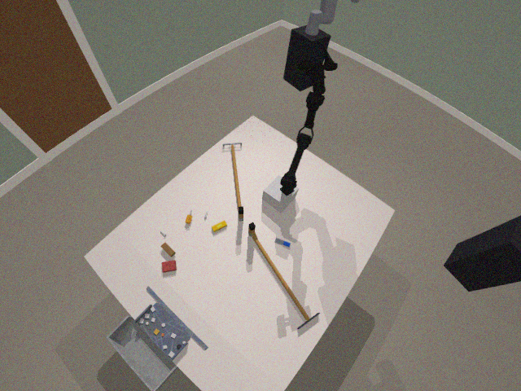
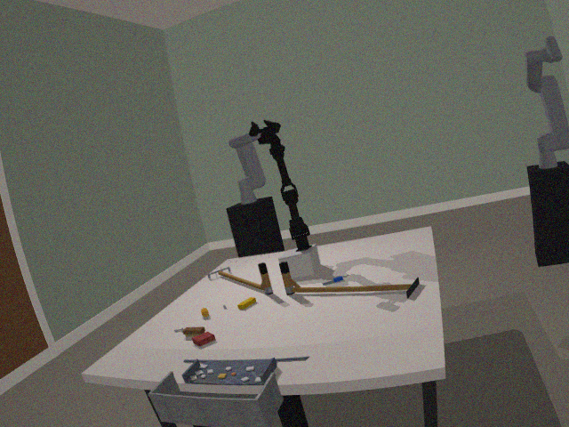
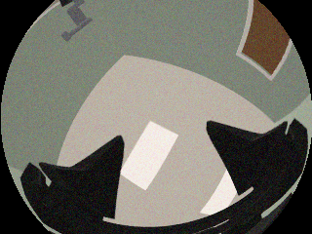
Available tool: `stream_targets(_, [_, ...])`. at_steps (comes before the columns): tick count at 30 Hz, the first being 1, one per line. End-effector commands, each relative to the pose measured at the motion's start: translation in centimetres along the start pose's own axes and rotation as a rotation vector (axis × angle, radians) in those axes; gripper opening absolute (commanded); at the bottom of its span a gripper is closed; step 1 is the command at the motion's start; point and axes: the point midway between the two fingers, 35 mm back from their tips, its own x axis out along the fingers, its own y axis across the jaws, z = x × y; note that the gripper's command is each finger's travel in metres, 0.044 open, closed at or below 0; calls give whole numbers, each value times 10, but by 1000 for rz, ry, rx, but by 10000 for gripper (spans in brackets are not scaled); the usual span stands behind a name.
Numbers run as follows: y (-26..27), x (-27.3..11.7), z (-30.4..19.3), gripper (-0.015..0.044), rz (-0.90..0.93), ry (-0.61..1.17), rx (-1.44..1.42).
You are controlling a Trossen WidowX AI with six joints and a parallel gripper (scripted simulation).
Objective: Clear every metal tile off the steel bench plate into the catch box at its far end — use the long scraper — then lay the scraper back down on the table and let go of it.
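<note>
The long scraper (image 1: pixel 278 275) (image 2: pixel 354 288), with a wooden shaft, solid dark blade and upright black grip, lies on the table right of centre. The steel bench plate (image 1: pixel 174 322) (image 2: pixel 239 363) is at the table's edge farthest from the arm. Several small pale metal tiles (image 1: pixel 172 336) (image 2: pixel 249 368) lie scattered on it, with a few orange and dark pieces. The grey catch box (image 1: pixel 145 359) (image 2: pixel 211 408) adjoins its outer end; no tiles are discernible inside. My gripper (image 2: pixel 263 124) (image 3: pixel 165 129) is open and empty, raised high above the arm's base, away from the scraper.
A second wooden-handled tool (image 1: pixel 236 177) (image 2: pixel 241 279) with an open-frame head lies left of the arm's base. A yellow block (image 1: pixel 219 226) (image 2: pixel 246 303), red block (image 1: pixel 168 265) (image 2: pixel 204 339), brown piece (image 1: pixel 168 248) (image 2: pixel 194 330) and blue-handled tool (image 1: pixel 286 243) (image 2: pixel 338 278) lie about.
</note>
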Motion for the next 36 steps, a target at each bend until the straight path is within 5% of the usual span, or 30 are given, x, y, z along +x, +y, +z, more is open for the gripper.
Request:
stream_targets(1, [0,0,0,426,0,0,0])
stream_targets(25, [-3,21,-22,440,-2,3,-2])
stream_targets(36, [-53,8,-71,440,-118,185,-82])
